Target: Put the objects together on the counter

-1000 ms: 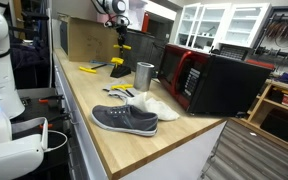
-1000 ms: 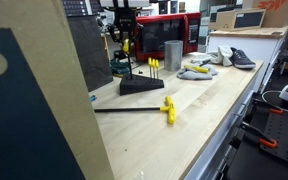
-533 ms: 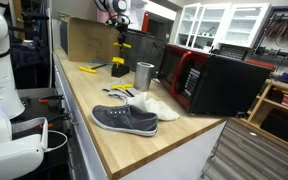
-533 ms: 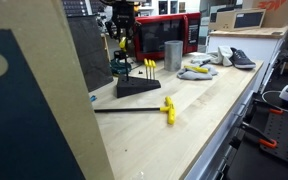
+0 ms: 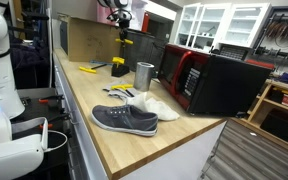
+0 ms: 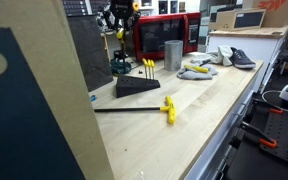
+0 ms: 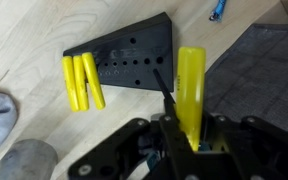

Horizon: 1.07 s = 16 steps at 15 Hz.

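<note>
The claw (image 7: 182, 142) is clenching on a yellow-handled tool (image 7: 191, 90), which is sitting right between its fingers at the bottom centre of the wrist view. In both exterior views the pair is hanging above the surface (image 5: 104, 95), in the upper middle of the frame. In the wrist view the yellow handle is running straight up the frame from the claw, its long axis vertical in the picture, while a thin black shaft is slanting off toward the upper left. Beyond it a black wedge-shaped block (image 7: 124, 55) is lying on the light wood with three yellow handles (image 7: 81, 82) standing in holes at its left end. Along the surface a steel cup (image 5: 144, 75), a white cloth (image 5: 150, 105) and a grey sneaker (image 5: 124, 120) are trailing toward the lower centre. A black-and-red microwave (image 5: 219, 82) is standing at right, and a cardboard box (image 5: 89, 38) is at the back.
</note>
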Tool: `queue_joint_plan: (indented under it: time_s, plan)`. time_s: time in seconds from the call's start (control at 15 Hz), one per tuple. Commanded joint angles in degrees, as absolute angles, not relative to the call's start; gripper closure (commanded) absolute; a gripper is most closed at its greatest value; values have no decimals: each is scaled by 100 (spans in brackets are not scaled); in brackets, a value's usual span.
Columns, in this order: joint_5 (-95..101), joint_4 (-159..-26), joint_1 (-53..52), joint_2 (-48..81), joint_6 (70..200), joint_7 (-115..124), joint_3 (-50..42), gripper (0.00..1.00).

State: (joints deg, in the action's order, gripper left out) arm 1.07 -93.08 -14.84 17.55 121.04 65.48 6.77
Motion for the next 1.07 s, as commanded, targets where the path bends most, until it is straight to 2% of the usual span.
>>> queue_joint_plan:
  time_s: [0.0, 0.67, 1.0]
  plan:
    - [573, -9199, -1610, 1481, 11703, 6789, 552, 95]
    - [2824, -9355, -1742, 1222, 10313, 7722, 550, 95]
    - [2527, -9685, -1692, 1306, 9610, 7419, 728, 95]
